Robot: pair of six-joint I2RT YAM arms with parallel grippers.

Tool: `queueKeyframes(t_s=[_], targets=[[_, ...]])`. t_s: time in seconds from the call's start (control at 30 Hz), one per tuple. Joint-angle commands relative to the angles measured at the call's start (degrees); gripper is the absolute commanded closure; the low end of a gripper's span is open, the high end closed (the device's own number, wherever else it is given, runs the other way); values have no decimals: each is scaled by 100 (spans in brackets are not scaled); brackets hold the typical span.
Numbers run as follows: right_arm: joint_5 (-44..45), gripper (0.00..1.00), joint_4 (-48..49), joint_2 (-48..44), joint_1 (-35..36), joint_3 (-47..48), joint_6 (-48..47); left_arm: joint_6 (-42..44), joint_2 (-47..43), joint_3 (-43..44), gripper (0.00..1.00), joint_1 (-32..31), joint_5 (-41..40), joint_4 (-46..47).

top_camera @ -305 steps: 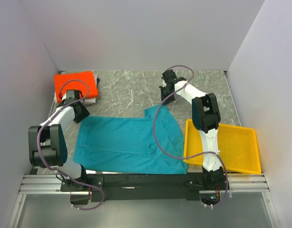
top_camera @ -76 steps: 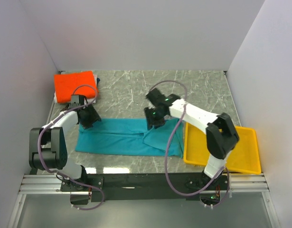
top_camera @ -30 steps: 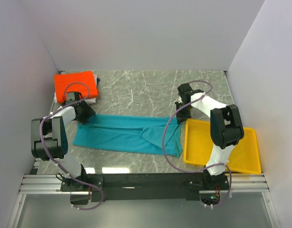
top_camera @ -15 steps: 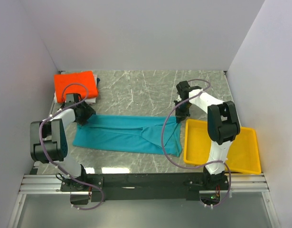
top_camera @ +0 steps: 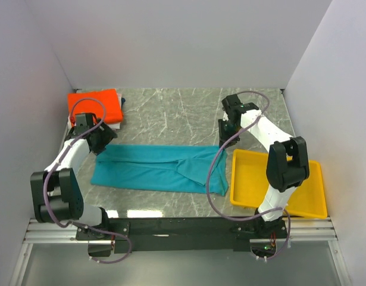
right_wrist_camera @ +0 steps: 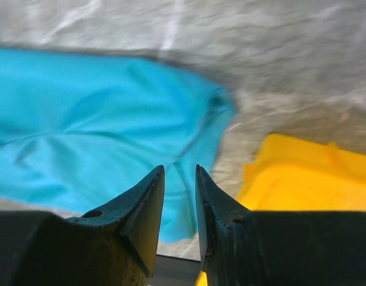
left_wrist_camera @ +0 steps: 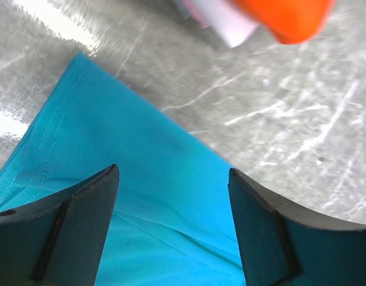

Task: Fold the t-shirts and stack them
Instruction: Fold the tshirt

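A teal t-shirt (top_camera: 159, 168) lies on the marble table, folded into a long strip from left to right. A folded orange t-shirt (top_camera: 94, 105) sits on a pile at the back left. My left gripper (top_camera: 99, 138) hovers over the teal shirt's back left corner. In the left wrist view it (left_wrist_camera: 174, 173) is wide open and empty above the teal cloth (left_wrist_camera: 141, 196). My right gripper (top_camera: 228, 127) is just behind the shirt's right end. In the right wrist view it (right_wrist_camera: 178, 170) is narrowly open with nothing in it, above the teal cloth (right_wrist_camera: 81, 119).
A yellow tray (top_camera: 302, 179) stands at the right, just beyond the shirt's right end; it also shows in the right wrist view (right_wrist_camera: 302, 173). White and dark cloth lies under the orange shirt (left_wrist_camera: 284, 18). Grey walls close in the back and both sides.
The teal shirt went from spread wide to a long strip. In the last second both grippers have lifted off its ends. The right arm has moved to the right.
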Motion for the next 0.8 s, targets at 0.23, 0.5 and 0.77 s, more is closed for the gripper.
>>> queueKeyframes(t_s=[0.23,0.5,0.77], targets=[[-852,66,246,-275,981,-465,554,265,-294,-467,21,-280,752,371],[-984,66,571,77,1051,-958,599,343,233,-969,22,-412,1177,777],[-405,66,598,762,1051,-757,519,485,410,-1013,22,-412,782,532]])
